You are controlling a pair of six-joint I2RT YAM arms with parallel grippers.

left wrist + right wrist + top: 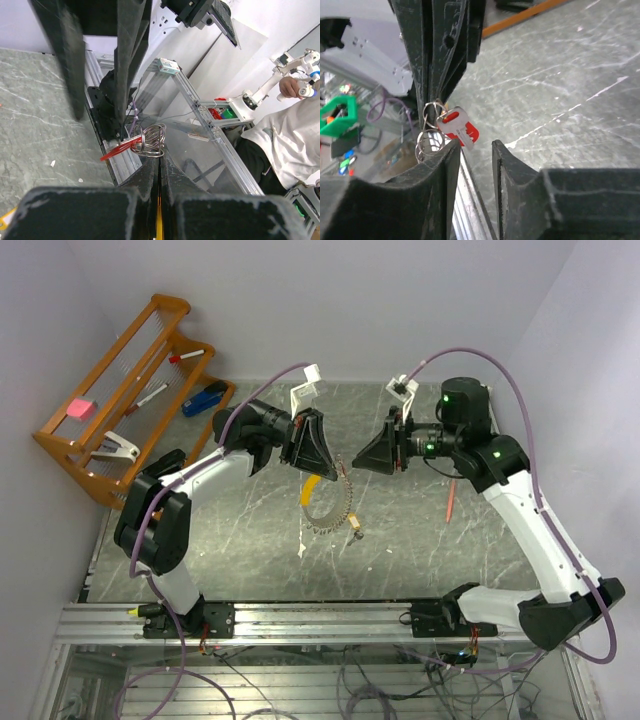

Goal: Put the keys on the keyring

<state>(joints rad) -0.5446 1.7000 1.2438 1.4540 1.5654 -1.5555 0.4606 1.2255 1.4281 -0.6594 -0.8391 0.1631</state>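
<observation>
My left gripper [338,476] is shut on the keyring [335,512], a silvery beaded arc with a curved yellow tag [313,490] that hangs below the fingertips over the table's middle. A small dark key [354,529] with a yellow tag sits at the arc's lower right end. In the left wrist view the shut fingers [145,185] pinch silver coils [152,141], and a red key [116,150] tag juts out to their left. My right gripper [472,147] stands open just below the red and white key [456,126] tag, which dangles from small rings [426,142], touching neither finger.
A wooden rack [95,455] stands at the back left with a blue stapler [205,398], markers and a pink block. A thin red stick [452,498] lies on the table under the right arm. A white scrap [302,550] lies near the front.
</observation>
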